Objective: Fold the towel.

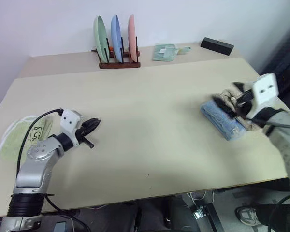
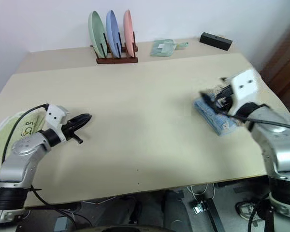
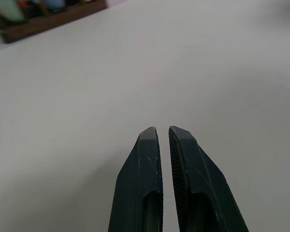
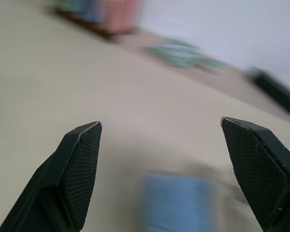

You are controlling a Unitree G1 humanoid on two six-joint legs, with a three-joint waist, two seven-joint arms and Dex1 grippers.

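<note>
The towel (image 1: 224,96) shows as beige bits at the table's right edge, behind a light blue folded towel (image 1: 220,120), and my right arm hides most of it. My right gripper (image 1: 234,102) hovers just over these cloths, open, its fingers (image 4: 82,164) wide apart with nothing between them. The blue cloth (image 4: 176,203) lies below them. On the left, my left gripper (image 1: 94,124) is shut and empty, pointing toward the table's middle just above the bare top. Its fingertips (image 3: 150,133) almost touch.
A light green towel (image 1: 12,140) lies at the left edge beneath my left arm. At the back stand a wooden rack (image 1: 118,62) with three upright plates, a small green cloth (image 1: 165,51) and a black box (image 1: 216,46). The beige table (image 1: 150,121) stretches between my arms.
</note>
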